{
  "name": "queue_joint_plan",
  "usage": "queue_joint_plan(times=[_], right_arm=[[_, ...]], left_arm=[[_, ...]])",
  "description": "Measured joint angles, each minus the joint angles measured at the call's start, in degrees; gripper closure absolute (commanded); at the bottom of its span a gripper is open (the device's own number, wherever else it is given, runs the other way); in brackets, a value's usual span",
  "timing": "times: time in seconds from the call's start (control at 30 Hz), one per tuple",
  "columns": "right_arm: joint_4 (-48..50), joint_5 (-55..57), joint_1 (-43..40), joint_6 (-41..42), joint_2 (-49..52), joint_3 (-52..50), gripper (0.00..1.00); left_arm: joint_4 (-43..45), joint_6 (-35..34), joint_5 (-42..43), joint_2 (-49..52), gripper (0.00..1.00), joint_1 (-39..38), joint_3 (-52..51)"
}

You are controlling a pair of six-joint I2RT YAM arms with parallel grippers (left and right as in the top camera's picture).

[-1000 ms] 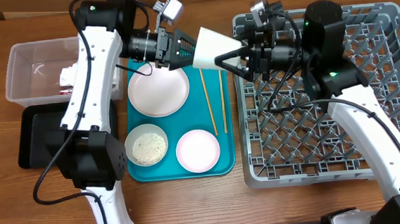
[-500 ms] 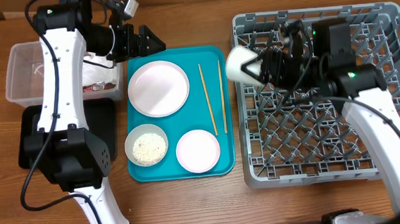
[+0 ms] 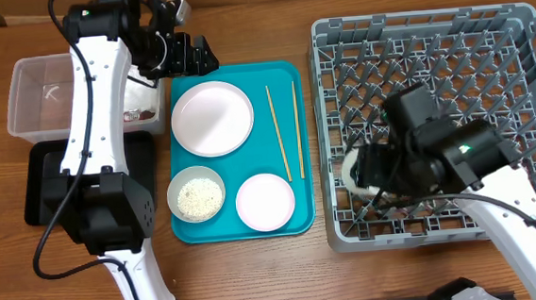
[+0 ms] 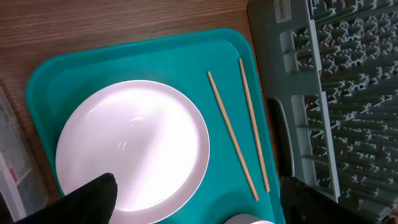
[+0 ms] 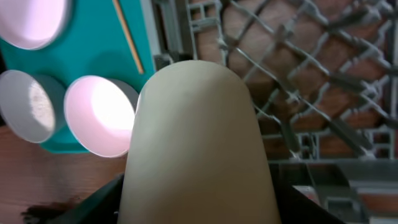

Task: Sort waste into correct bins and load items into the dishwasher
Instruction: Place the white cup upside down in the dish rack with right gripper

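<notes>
Right hand [image 3: 368, 169] is clamped on the small white cup [image 5: 196, 137]. The cup is upside down between the fingers. It sits over the near-left part of the large grey plastic dish rack [image 3: 516, 47], just right of the teal serving tray [image 3: 282, 73]. I can't tell if the cup touches the pegs.

Left hand [image 3: 188, 54] is spread and empty, above the tray's far-left corner.

On the tray:
- white round plate [image 3: 212, 119], far left
- white bowl [image 3: 196, 196] holding loose rice grains [image 3: 197, 201], near left
- empty white bowl [image 3: 265, 201], near right
- two thin wooden chopsticks [image 3: 279, 133], right side, lying roughly parallel and apart

The clear plastic rectangular tub [image 3: 33, 100] is on the table left of the tray. A red-and-white plastic wrapper [image 3: 136, 112] lies inside it, partly hidden by the left arm. The shallow black rectangular tray [image 3: 39, 190] is also left of the teal tray, on the tub's near side.
</notes>
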Motion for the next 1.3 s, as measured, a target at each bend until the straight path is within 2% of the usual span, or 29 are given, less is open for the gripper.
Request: queue_joint_plan(times=[0.17, 0.43, 0.77, 0.8, 0.93, 0.97, 1.03, 1.3], right_arm=[[-5.8, 1.9, 0.7, 3.7, 0.0, 0.0, 0.55], [-6.8, 2.4, 4.1, 7.4, 0.6, 0.0, 0.55], [-6.8, 3.6, 6.7, 10.1, 10.9, -0.4, 0.53], [-6.7, 4.0, 6.7, 10.3, 11.9, -0.5, 0.50], [-5.7, 4.4, 6.7, 10.6, 14.2, -0.5, 0.24], [-5.6, 4.4, 6.7, 10.8, 14.3, -0.5, 0.21], [-5.7, 4.4, 6.7, 10.9, 14.4, -0.5, 0.18], [-3.8, 4.4, 6.7, 11.0, 14.5, -0.2, 0.18]], left_arm=[[0.4, 0.0, -0.6, 0.0, 0.13, -0.7, 0.0], [0.7, -0.2, -0.8, 0.0, 0.10, -1.2, 0.0], [0.6, -0.2, -1.0, 0.0, 0.09, -1.2, 0.0], [0.7, -0.2, -1.0, 0.0, 0.09, -1.2, 0.0], [0.6, -0.2, -1.0, 0.0, 0.08, -1.2, 0.0], [0.6, -0.2, -1.0, 0.0, 0.08, -1.2, 0.0], [0.6, -0.2, -1.0, 0.0, 0.08, -1.2, 0.0], [0.6, -0.2, -1.0, 0.0, 0.07, -1.2, 0.0]])
